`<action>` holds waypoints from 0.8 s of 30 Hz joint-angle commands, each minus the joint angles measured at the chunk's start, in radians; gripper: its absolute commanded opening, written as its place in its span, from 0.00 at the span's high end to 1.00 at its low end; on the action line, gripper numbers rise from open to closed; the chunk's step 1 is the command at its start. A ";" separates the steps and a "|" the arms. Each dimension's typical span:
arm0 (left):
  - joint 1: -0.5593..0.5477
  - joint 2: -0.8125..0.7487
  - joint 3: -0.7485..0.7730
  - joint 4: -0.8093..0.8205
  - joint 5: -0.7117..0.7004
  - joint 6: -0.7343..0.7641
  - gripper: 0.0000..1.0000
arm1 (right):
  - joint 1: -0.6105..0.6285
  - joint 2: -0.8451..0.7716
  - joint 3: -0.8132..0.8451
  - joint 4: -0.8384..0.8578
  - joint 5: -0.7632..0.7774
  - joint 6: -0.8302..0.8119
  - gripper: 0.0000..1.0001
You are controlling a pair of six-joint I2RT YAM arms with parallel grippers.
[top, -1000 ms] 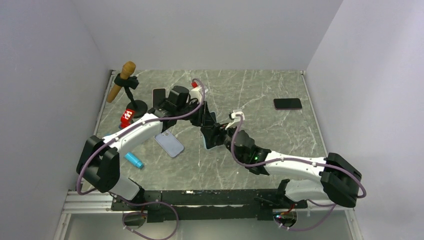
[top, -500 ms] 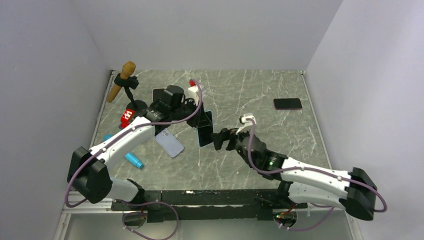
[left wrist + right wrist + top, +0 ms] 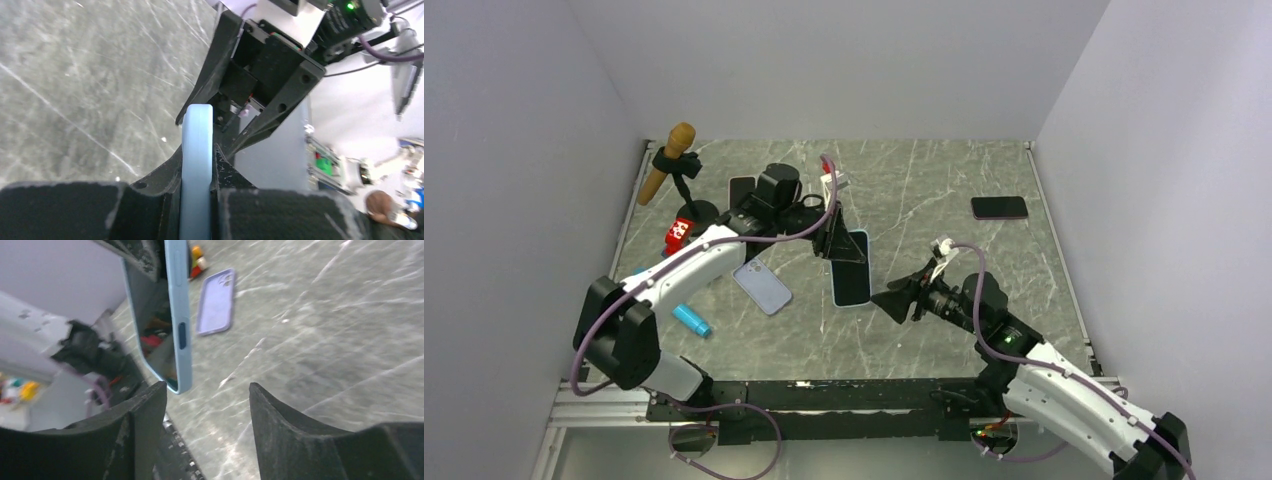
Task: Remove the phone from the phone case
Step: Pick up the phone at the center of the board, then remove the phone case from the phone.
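Phone (image 3: 850, 276), in its pale blue case (image 3: 196, 150), is clamped by one end in the left gripper (image 3: 839, 243) and held above the middle of the table (image 3: 944, 180), seemingly so that the free end is offered to the right gripper (image 3: 206, 390), which is spread wide, empty and just apart. No brand can be read; marks on a red tag (image 3: 678, 234) are too small.

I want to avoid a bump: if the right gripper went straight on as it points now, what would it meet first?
Probably the lower end of the cased phone held by the left gripper. It lies slightly off-centre between the right gripper's open fingers, so a miss is possible.
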 commanded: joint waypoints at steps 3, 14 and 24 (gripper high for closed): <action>0.016 0.082 0.030 0.232 0.230 -0.255 1.00 | -0.113 0.124 -0.025 0.265 -0.528 0.118 0.44; 0.033 0.082 0.017 0.264 0.236 -0.288 1.00 | -0.115 0.240 -0.111 0.572 -0.616 0.213 0.47; 0.035 0.071 -0.024 0.410 0.270 -0.396 1.00 | -0.122 0.256 -0.124 0.685 -0.650 0.198 0.59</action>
